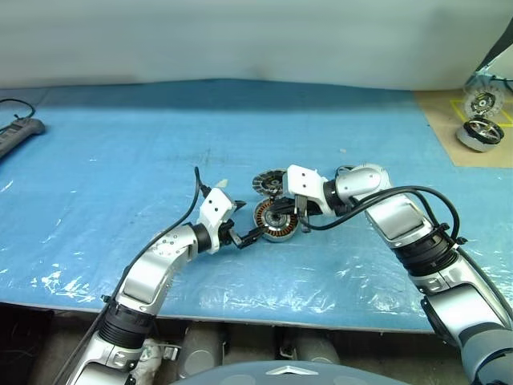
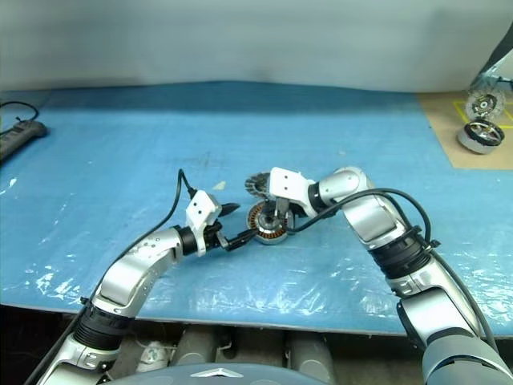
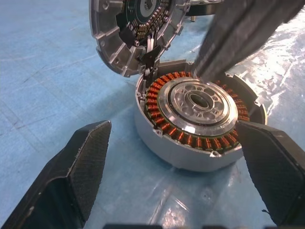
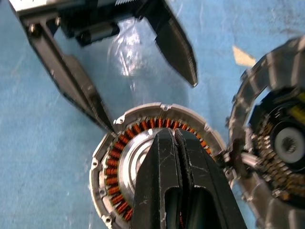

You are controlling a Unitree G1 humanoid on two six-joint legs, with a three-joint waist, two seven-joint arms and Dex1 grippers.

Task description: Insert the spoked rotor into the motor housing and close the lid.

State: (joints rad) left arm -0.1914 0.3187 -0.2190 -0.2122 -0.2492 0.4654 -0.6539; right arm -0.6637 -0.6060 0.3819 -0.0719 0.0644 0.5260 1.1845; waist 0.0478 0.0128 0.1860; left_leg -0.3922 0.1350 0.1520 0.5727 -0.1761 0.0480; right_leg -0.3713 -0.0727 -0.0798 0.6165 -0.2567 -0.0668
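Observation:
The motor housing [image 1: 276, 219] lies flat on the blue sheet, its copper windings ringing a silver hub [image 3: 196, 102]. The lid [image 1: 267, 184] stands tilted on edge against the housing's far rim, ribbed inner face [image 3: 138, 24] toward the housing. My left gripper [image 1: 247, 220] is open, one finger on each side of the housing; one finger [image 3: 81, 162] is clearly apart from it and the other [image 3: 271, 167] is close to its wall. My right gripper [image 4: 174, 136] is shut, its tips pointing down over the windings. The spoked rotor is partly hidden.
A black power strip [image 1: 18, 132] lies at the far left. A tan board [image 1: 457, 120] at the far right carries one shiny opened motor. A small pale scrap [image 4: 243, 56] lies near the lid. The table's front edge runs just below my arms.

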